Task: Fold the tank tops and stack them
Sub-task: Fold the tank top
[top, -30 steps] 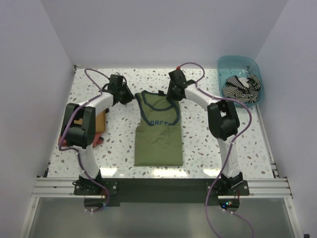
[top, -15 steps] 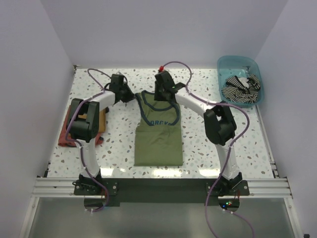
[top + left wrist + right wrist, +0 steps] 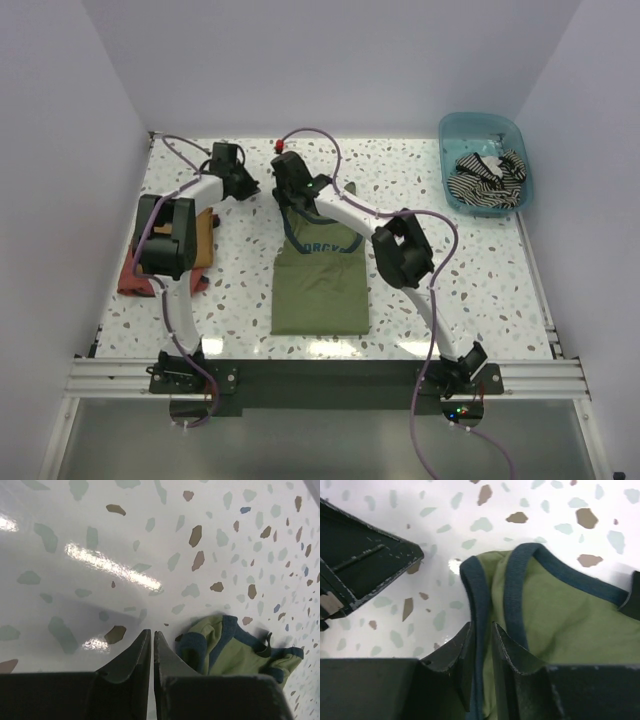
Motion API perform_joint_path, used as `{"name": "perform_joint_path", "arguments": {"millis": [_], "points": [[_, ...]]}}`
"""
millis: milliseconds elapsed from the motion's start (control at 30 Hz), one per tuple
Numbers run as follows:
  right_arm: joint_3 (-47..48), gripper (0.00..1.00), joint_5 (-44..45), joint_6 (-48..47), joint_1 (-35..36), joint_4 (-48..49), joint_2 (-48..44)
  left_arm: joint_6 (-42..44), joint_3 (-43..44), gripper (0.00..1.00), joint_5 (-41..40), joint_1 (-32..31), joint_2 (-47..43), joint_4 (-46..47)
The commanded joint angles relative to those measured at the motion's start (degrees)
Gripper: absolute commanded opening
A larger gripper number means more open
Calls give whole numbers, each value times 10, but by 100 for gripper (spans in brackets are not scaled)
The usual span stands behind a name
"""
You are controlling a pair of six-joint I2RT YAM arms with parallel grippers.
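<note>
The green top point(image 3: 320, 290) is lying flat in the middle of the desk point(image 3: 500, 290). The right end effector point(image 3: 480, 629) is reaching across to the top's far left strap, its jaws narrow and still closing on the navy trim point(image 3: 474, 595). The left end effector point(image 3: 151, 636) is pointing down at bare desk just beside that strap, closed to a thin slit and gripping nothing. The striped top point(image 3: 487, 175) is sitting bunched in the blue bin point(image 3: 455, 128) at the far right corner.

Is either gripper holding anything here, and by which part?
Neither is holding anything yet: the right gripper is still closing on the olive tank top's navy strap trim; the left gripper is shut on nothing.
</note>
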Motion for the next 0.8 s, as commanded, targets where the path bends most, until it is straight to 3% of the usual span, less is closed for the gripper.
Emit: {"name": "perform_joint_path", "arguments": {"millis": [0, 100, 333, 567, 767], "points": [[0, 24, 71, 11, -5, 21, -22, 0, 26, 12, 27, -2, 36, 4], [-22, 22, 90, 17, -7, 45, -37, -4, 35, 13, 32, -3, 52, 6], [72, 15, 77, 38, -25, -13, 19, -6, 45, 14, 46, -22, 76, 22], [71, 15, -7, 59, -46, 13, 44, -17, 33, 14, 54, -36, 87, 44], [84, 19, -27, 56, -49, 7, 63, -23, 22, 14, 69, -38, 81, 59]]}}
